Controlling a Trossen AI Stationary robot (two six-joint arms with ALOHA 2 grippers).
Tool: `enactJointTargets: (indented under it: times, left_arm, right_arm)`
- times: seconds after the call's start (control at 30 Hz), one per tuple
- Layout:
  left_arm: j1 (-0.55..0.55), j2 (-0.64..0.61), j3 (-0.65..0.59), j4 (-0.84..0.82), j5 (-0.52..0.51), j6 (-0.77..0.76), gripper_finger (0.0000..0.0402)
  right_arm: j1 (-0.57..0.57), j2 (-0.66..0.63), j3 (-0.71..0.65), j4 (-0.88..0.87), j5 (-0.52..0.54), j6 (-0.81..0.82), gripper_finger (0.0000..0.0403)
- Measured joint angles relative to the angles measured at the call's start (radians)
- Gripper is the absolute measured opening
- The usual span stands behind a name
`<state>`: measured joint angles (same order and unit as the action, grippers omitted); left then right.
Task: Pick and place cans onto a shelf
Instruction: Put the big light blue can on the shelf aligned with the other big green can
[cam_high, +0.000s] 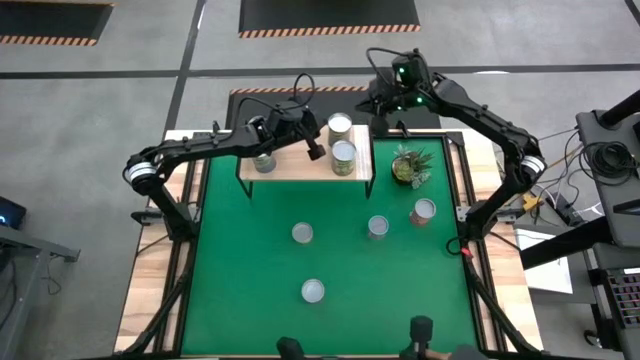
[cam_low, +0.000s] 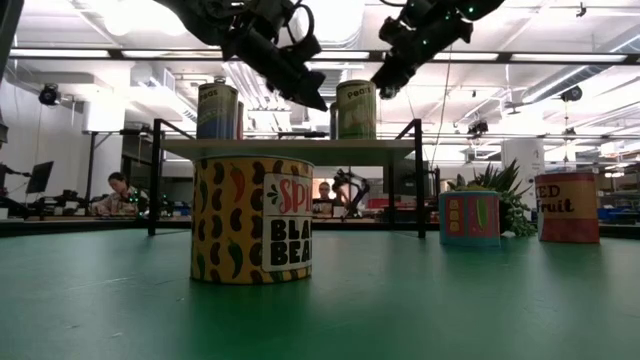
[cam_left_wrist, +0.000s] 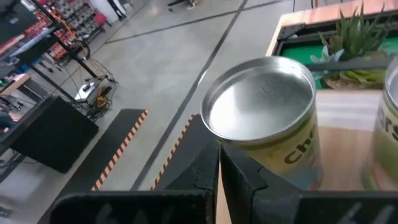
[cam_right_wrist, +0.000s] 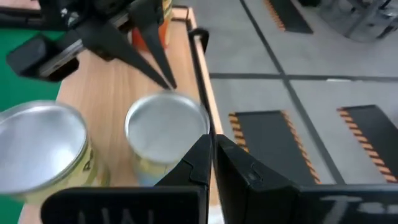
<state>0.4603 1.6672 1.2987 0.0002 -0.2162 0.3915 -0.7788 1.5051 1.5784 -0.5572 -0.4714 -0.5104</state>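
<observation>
The shelf (cam_high: 300, 168) stands at the table's far side with four cans on its wooden top. Two cans are at its left. Two silver-topped cans (cam_high: 340, 125) (cam_high: 343, 157) stand at its right. My left gripper (cam_high: 318, 150) (cam_left_wrist: 219, 163) is shut, its tips at the left side of the far can (cam_left_wrist: 261, 115), just under the rim. My right gripper (cam_low: 384, 92) (cam_right_wrist: 210, 142) is shut too and hangs by that can's (cam_right_wrist: 165, 124) right rim, slightly above it. Several more cans stand on the green table, such as the black-bean can (cam_low: 252, 220). My left gripper's shut fingertips (cam_right_wrist: 169, 84) stand at the far can's rim, slanting down from the table's left. Whether they touch it I cannot tell. My right gripper's shut fingertips (cam_right_wrist: 202, 146) show over the same can's other rim, and I cannot tell if they touch.
A potted plant (cam_high: 411, 166) stands just right of the shelf. On the table are loose cans (cam_high: 302, 233) (cam_high: 377, 226) (cam_high: 313, 290) and a red can (cam_high: 423, 211). The shelf's black legs (cam_low: 155, 175) (cam_low: 418, 175) stand on the green surface.
</observation>
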Motion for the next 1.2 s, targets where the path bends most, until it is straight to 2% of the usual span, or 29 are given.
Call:
enactJointTargets:
  times: [0.17, 0.4, 0.9, 1.2]
  left_arm:
    - [0.000, 0.000, 0.000, 0.012, 0.055, -0.010, 0.0000]
    - [0.000, 0.000, 0.000, 0.012, 0.070, -0.035, 0.0000]
    - [-0.006, -0.014, 0.000, -0.004, 0.069, -0.092, 0.0000]
    - [-0.048, -0.051, 0.000, -0.024, 0.069, -0.095, 0.0000]
  right_arm:
    - [0.030, 0.035, 0.000, 0.045, 0.000, 0.003, 0.0013]
    - [0.066, 0.088, 0.000, 0.098, 0.002, 0.002, 0.0013]
    - [0.070, 0.094, -0.006, -0.013, 0.001, 0.002, 0.0013]
    - [0.085, 0.094, -0.010, -0.015, 0.000, 0.002, 0.0013]
